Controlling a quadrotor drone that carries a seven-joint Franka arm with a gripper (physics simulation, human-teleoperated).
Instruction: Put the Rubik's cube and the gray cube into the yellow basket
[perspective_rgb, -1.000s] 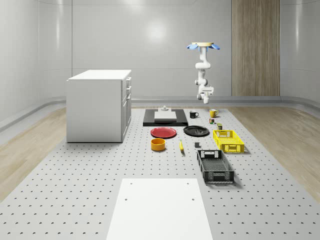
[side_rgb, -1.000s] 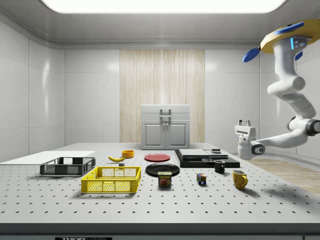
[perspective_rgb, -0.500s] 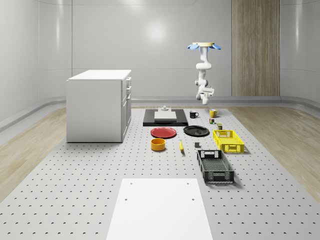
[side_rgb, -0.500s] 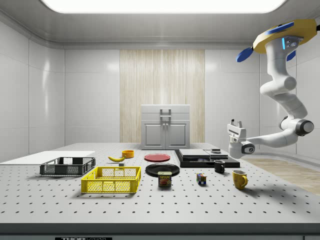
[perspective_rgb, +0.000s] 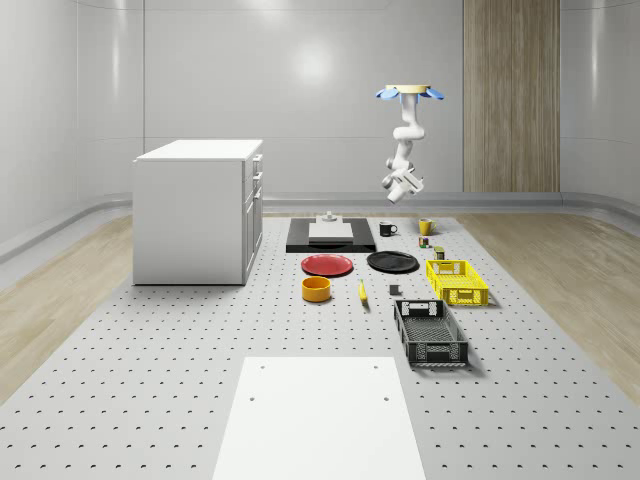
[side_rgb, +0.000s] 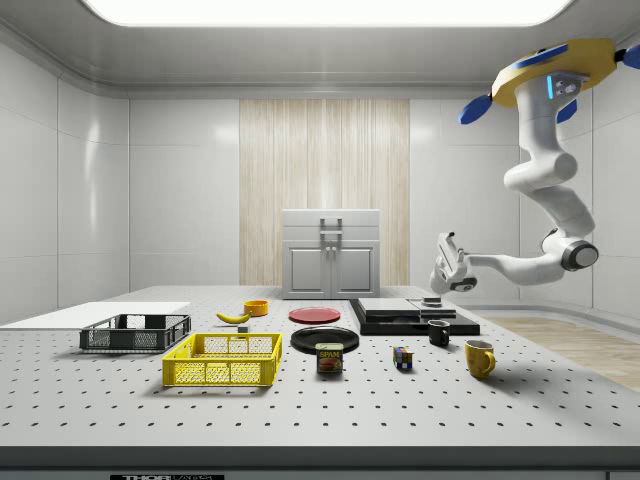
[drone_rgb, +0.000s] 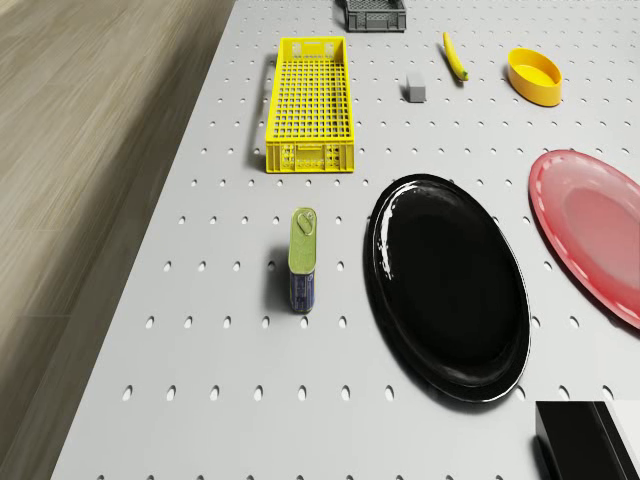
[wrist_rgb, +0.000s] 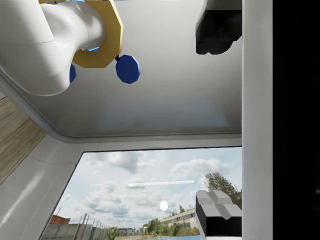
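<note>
The Rubik's cube (side_rgb: 403, 357) (perspective_rgb: 424, 241) sits on the table between a can and a yellow mug. The small gray cube (drone_rgb: 416, 89) (perspective_rgb: 394, 291) lies beside the yellow basket (drone_rgb: 310, 105) (perspective_rgb: 457, 281) (side_rgb: 222, 360), between it and a banana. The drone (side_rgb: 555, 75) (perspective_rgb: 408, 92) hovers high over the table's far end. Its arm reaches out to the side view's left, and my gripper (side_rgb: 441, 242) (perspective_rgb: 392, 188) hangs well above the black mug, fingers tilted upward. In the wrist view my gripper (wrist_rgb: 217, 125) is open, with ceiling and window between the pads.
A can (drone_rgb: 303, 258), a black plate (drone_rgb: 450, 285), a red plate (drone_rgb: 595, 230), an orange bowl (drone_rgb: 534, 75) and a banana (drone_rgb: 455, 55) lie on the table. A dark basket (perspective_rgb: 430, 331) stands beyond the yellow one. A yellow mug (side_rgb: 479, 357), black mug (side_rgb: 438, 332), black slab (perspective_rgb: 330, 235) and white cabinet (perspective_rgb: 195, 210) stand around.
The arm has swung the gripper toward the side view's left and lifted it, tipping the fingers over. The drone has shifted slightly the same way. The table's objects have not moved.
</note>
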